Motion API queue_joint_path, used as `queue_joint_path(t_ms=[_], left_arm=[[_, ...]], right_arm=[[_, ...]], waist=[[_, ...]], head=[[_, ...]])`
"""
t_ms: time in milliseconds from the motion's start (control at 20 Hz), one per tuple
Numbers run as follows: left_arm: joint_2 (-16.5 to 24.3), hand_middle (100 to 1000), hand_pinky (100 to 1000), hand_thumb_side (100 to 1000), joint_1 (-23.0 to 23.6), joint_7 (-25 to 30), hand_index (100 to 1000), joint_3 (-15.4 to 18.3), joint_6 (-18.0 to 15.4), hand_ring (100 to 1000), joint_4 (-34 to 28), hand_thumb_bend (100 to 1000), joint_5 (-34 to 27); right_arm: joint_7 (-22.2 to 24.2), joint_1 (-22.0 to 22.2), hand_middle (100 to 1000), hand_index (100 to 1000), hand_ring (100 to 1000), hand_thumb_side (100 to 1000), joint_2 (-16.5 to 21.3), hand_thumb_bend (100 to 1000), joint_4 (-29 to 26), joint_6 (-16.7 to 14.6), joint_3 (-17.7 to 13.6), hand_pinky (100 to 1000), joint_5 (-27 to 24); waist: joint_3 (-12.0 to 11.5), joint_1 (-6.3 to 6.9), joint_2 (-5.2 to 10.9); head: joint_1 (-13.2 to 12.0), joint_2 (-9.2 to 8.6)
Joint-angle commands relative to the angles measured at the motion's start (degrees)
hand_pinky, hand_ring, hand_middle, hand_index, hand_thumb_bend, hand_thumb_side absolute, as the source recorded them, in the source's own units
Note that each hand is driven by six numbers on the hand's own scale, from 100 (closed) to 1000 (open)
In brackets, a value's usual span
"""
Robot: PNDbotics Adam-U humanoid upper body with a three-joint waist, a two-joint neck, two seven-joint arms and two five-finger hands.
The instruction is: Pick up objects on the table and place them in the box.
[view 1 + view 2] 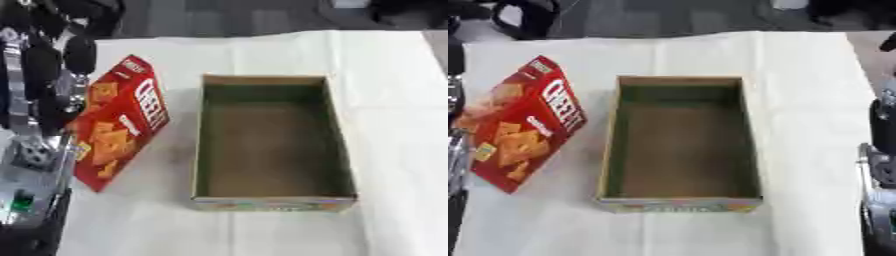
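A red Cheez-It cracker box (118,122) stands tilted at the left of the white-covered table, its top corner pointing away from me. My left hand (52,80) points up along the box's left edge, with black fingers (80,54) curled at its upper left side. The open cardboard box (199,145) lies just right of the cracker box, long side running away from me, with nothing inside. Only a strip of my right arm (881,150) shows at the right edge, and its hand is not clear enough to read.
A white cloth (807,90) covers the table around the cardboard box. Dark floor and black objects (527,17) lie beyond the far edge. My left forearm's silver parts (31,165) fill the lower left corner.
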State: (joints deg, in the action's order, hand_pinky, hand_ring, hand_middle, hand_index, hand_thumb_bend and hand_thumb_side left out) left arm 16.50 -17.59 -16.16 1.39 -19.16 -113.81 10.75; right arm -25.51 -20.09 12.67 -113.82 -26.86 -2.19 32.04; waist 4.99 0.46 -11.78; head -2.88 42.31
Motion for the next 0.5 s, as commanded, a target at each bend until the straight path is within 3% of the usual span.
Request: queue_joint_path(t_ms=[50, 300, 400, 450, 500], left_arm=[[0.3, 703, 623, 687, -0.15, -0.3, 785, 0.56, 0.07, 593, -0.79, 467, 0.27], [0.22, 703, 623, 685, -0.05, -0.38, 785, 0.64, 0.18, 594, -0.79, 468, 0.35], [0.36, 706, 641, 661, 0.02, -0.66, 785, 0.87, 0.45, 605, -0.79, 499, 0.63], [0.62, 739, 667, 578, 0.08, -0.95, 803, 1.08, 0.95, 632, -0.79, 603, 1.06], [1.24, 736, 664, 587, 0.14, -1.35, 800, 1.47, 2.22, 629, -0.79, 592, 2.07]], right_arm=[[-0.21, -0.5, 560, 644, 493, 689, 0.23, 100, -0.78, 0.16, -0.43, 288, 0.29], [-0.31, -0.46, 559, 643, 491, 688, 0.2, 100, -0.78, 0.24, -0.43, 286, 0.37], [-0.34, -0.45, 558, 643, 491, 688, 0.21, 100, -0.78, 0.28, -0.45, 286, 0.41], [-0.36, -0.45, 558, 642, 491, 688, 0.23, 100, -0.78, 0.29, -0.46, 285, 0.44], [-0.37, -0.43, 558, 642, 491, 688, 0.26, 100, -0.78, 0.32, -0.47, 285, 0.48]], waist=[[0.05, 0.07, 0.53], [0.05, 0.19, 0.37], [0.07, 0.23, 0.34], [0.07, 0.25, 0.32], [0.07, 0.28, 0.31]], head=[[-0.56, 0.64], [-0.6, 0.95], [-0.62, 1.05], [-0.65, 1.07], [-0.72, 1.11]])
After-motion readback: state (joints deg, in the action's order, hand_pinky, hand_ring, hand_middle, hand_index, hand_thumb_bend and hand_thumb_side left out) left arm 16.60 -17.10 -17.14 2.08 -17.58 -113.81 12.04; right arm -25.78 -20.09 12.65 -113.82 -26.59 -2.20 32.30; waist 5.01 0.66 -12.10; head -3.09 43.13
